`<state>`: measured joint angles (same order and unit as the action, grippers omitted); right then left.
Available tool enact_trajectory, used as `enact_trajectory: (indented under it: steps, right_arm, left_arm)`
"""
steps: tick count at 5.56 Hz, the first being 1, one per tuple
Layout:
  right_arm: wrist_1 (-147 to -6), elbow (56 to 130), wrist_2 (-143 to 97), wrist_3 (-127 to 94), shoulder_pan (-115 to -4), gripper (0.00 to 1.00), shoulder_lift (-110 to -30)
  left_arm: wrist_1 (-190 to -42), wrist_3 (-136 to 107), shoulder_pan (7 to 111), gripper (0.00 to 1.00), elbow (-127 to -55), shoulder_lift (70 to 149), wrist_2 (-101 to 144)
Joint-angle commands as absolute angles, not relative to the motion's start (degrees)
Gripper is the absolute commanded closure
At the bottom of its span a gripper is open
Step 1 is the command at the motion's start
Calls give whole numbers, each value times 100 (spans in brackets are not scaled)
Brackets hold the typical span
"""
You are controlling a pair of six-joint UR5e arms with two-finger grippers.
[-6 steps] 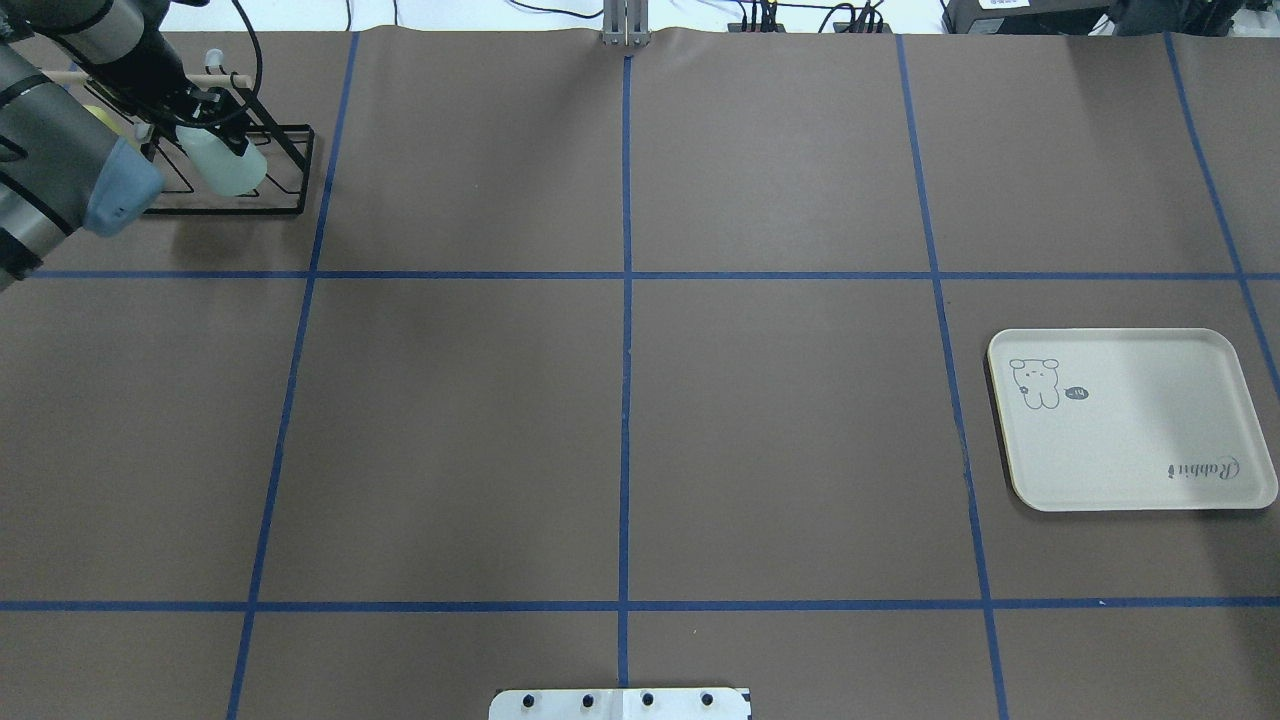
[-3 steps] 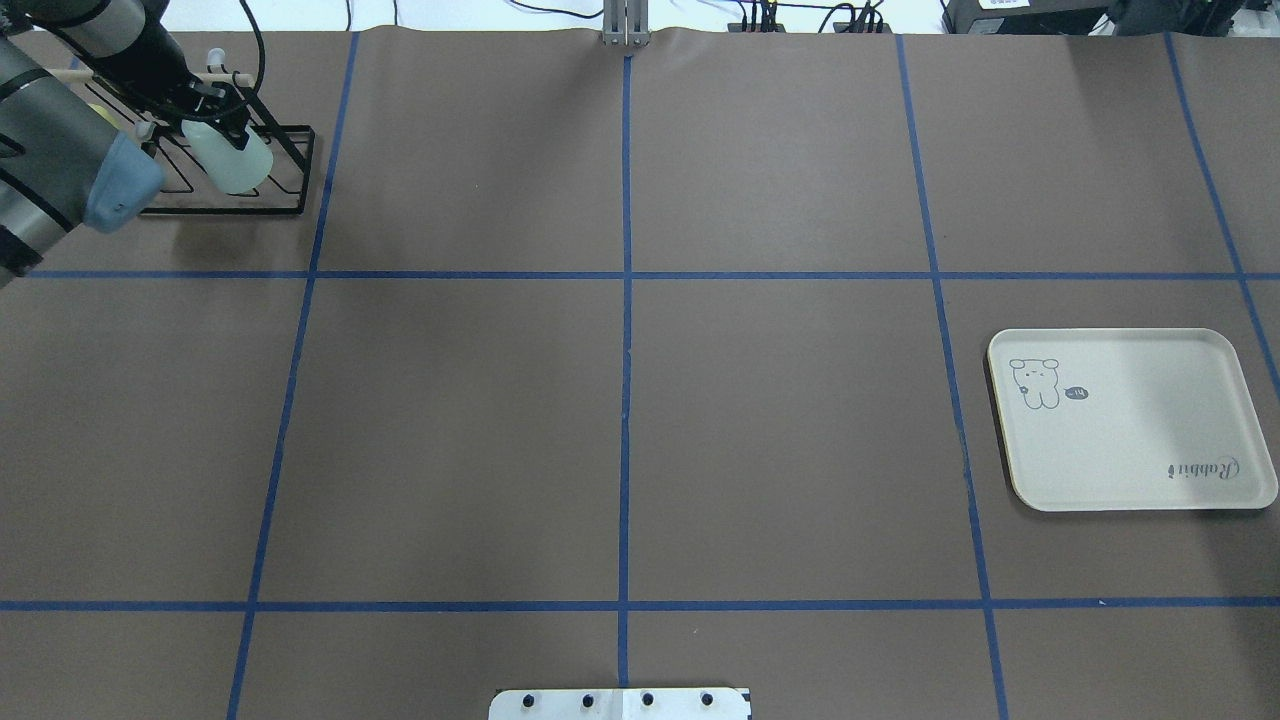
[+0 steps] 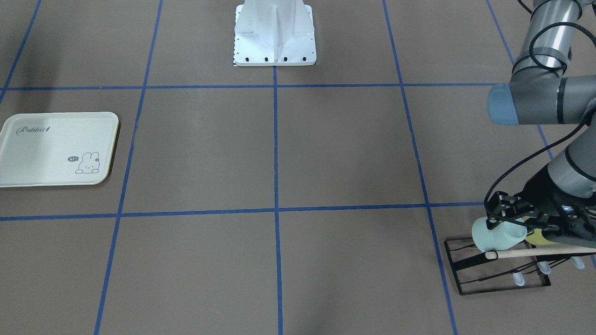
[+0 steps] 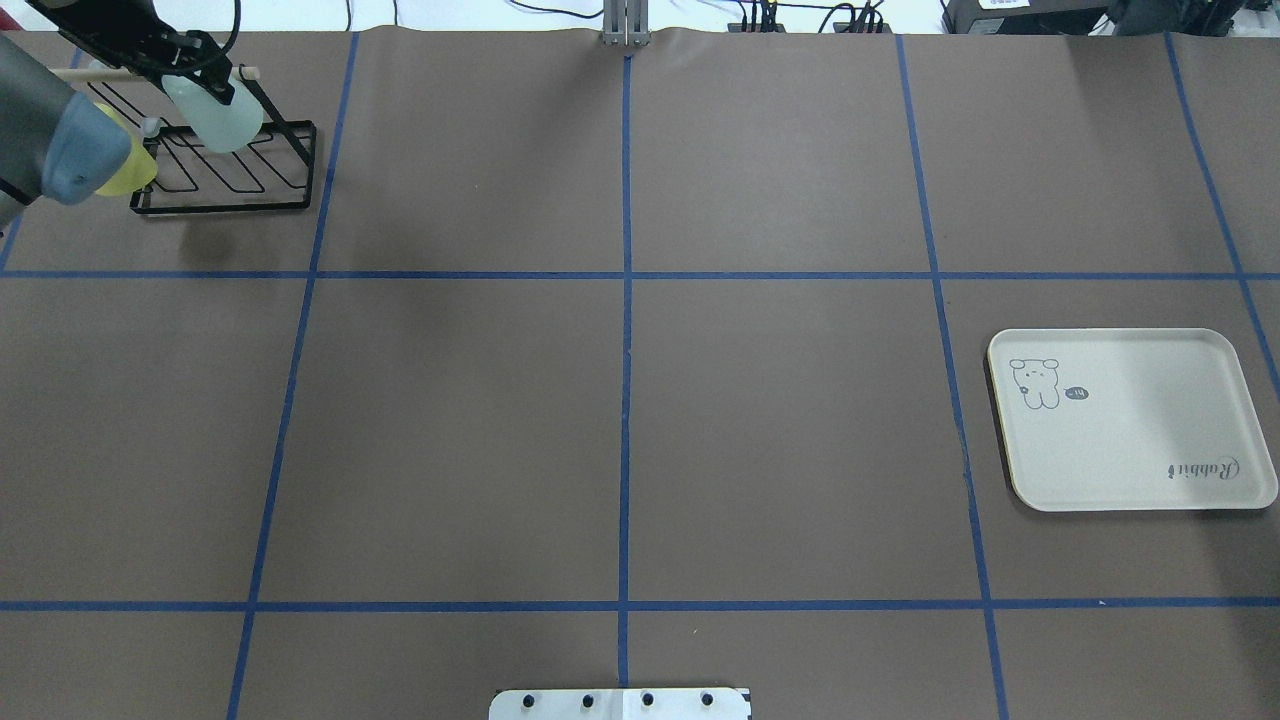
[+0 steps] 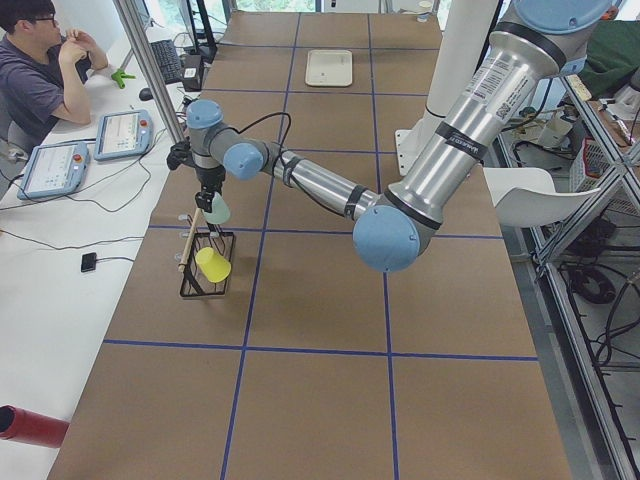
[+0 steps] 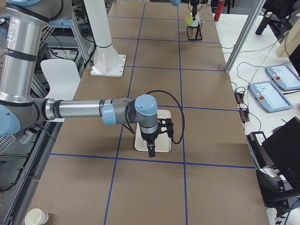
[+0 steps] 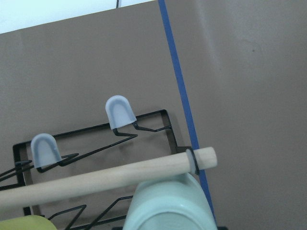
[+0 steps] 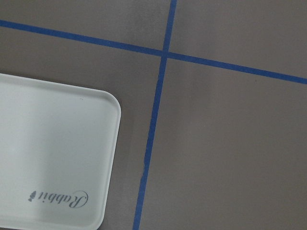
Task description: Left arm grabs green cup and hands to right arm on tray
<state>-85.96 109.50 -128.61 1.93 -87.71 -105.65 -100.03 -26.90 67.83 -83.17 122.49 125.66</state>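
Observation:
My left gripper [image 4: 203,84] is shut around the base end of the pale mint-green cup [image 4: 215,118] and holds it tilted just above the black wire rack [image 4: 228,206] at the table's far left. The cup also shows in the front view [image 3: 494,235] under the gripper [image 3: 502,221], and fills the bottom of the left wrist view [image 7: 168,208]. The cream tray [image 4: 1130,440] lies empty at the right. My right gripper [image 6: 150,151] hangs over the tray's [image 6: 139,145] edge; I cannot tell whether it is open or shut.
A brighter yellow-green cup [image 4: 126,168] sits on the rack beside the mint one. A wooden rod [image 3: 535,252] runs across the rack's top. The robot base [image 3: 274,32] stands at the middle. An operator [image 5: 40,80] sits beyond the table's far side.
My left gripper has lifted the green cup up and away off the rack's prong. The arm has shifted back and now uncovers the yellow-green cup.

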Motion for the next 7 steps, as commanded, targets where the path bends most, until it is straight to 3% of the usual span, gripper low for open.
enact_trajectory:
  steps: [1, 3, 7]
  right_arm:
    - [-8587, 10977, -12867, 185, -8771, 0, -10556]
    - [-7828, 10960, -13217, -968, -8728, 0, -10529]
    - [-5912, 10925, -13219, -4518, -7684, 0, -10064]
  left_arm:
    - [-9477, -2707, 6864, 100, -9223, 12226, 12560]
    - [-9814, -3931, 6707, 100, -9439, 12234, 12551]
    - [-11844, -6471, 6197, 100, -9509, 11979, 12568]
